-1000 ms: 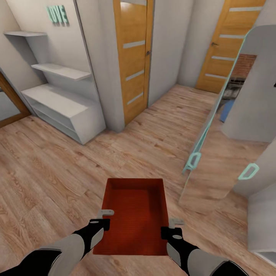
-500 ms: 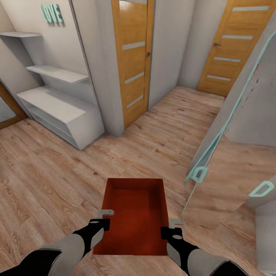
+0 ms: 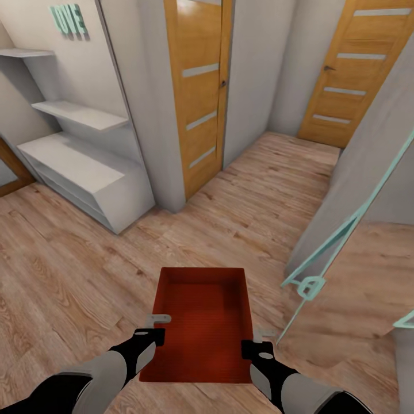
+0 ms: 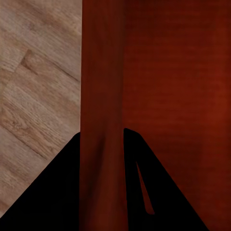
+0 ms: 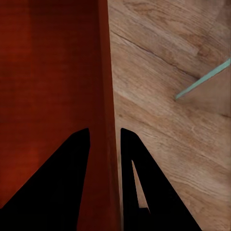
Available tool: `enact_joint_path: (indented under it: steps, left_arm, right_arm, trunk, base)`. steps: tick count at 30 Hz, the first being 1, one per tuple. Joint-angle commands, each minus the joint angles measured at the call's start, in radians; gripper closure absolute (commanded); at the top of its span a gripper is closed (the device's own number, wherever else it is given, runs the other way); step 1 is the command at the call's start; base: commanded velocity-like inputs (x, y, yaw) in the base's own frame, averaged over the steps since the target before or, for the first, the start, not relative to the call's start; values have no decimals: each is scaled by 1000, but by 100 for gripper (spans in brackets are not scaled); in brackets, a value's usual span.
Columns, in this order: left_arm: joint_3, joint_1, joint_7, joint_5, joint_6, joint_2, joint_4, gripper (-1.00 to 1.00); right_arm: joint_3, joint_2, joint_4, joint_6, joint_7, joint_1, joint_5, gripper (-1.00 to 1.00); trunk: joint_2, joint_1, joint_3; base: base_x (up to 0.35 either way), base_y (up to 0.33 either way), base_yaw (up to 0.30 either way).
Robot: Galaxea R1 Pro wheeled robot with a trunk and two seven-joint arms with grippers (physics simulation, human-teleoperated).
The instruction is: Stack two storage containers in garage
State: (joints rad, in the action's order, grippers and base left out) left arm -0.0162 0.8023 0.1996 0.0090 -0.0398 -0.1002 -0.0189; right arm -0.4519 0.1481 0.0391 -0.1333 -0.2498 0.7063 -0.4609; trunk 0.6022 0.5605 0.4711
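Storage container [image 3: 198,328] held over wood floor [image 3: 69,270], left fingers [image 3: 154,329] and right fingers [image 3: 257,342] clamped on side walls, open hallway ahead, mirrored door edge [image 3: 339,238] close at right

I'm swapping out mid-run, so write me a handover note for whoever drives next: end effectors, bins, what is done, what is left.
Left end effector: shut on the bin's left wall.
Right end effector: shut on its right wall.
The bin is open-top, carried level over the wood floor in a hallway with two wooden doors.
Done: one bin is picked up.
Left: carry it to the garage, set it on the floor, then stack the second bin on it.
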Motion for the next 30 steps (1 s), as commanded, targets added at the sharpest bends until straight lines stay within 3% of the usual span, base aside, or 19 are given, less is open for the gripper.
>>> enact_joint_path:
  steps: [1,30]
  left_arm:
    - [5,1,35,9,-5,15,4,100]
    - [5,1,35,9,-5,14,4,100]
  right_arm:
    - [-47,-12,2,-9,-3,1,2,100]
    - [-47,-12,2,-9,-3,0,2,100]
  trunk:
    - [1,1,1]
    - [1,1,1]
  base:
    - [322,0,0]
    - [322,0,0]
